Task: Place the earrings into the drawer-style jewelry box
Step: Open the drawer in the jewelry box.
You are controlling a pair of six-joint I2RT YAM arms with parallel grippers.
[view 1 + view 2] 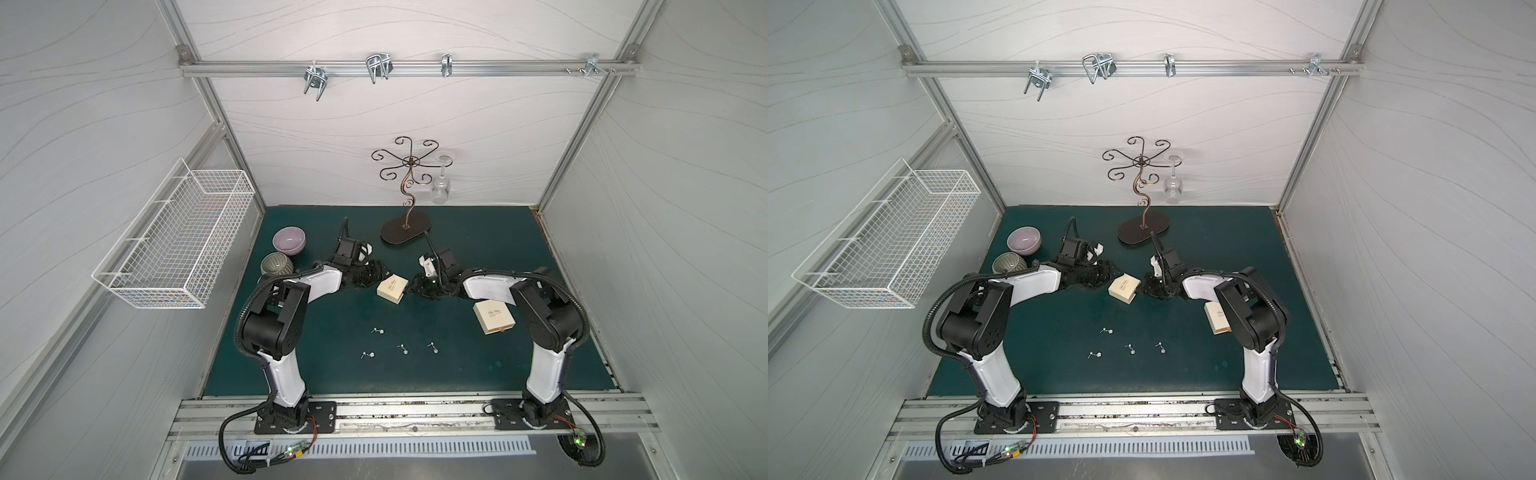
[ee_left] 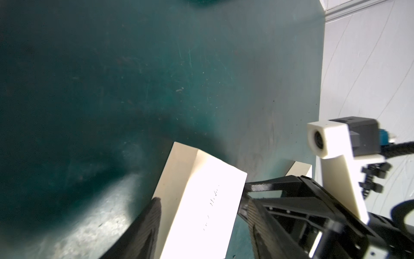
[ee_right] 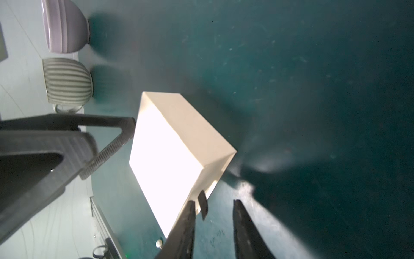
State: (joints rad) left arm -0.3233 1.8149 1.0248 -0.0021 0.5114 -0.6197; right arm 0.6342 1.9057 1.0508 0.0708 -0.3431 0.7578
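Note:
Several tiny silvery earrings (image 1: pixel 377 331) (image 1: pixel 1106 331) lie loose on the green mat in front of both arms. The cream drawer-style jewelry box (image 1: pixel 392 288) (image 1: pixel 1124 287) sits mid-table between the grippers. My left gripper (image 2: pixel 201 201) (image 1: pixel 376 279) straddles one end of the box (image 2: pixel 201 190): one finger (image 2: pixel 152 215) touches its side and the other stands a little off it. My right gripper (image 3: pixel 212 201) (image 1: pixel 411 286) is at the opposite end, open. The box's (image 3: pixel 170 143) small dark pull tab (image 3: pixel 202 203) hangs between its fingers, close to one finger (image 3: pixel 187 222).
A second cream box (image 1: pixel 493 316) lies beside the right arm. A purple bowl (image 1: pixel 289 240) and a grey ribbed cup (image 1: pixel 276 264) stand at the back left. A scrolled metal stand (image 1: pixel 406 235) holding a wine glass (image 1: pixel 440 189) is at the back. A wire basket (image 1: pixel 174 237) hangs on the left wall.

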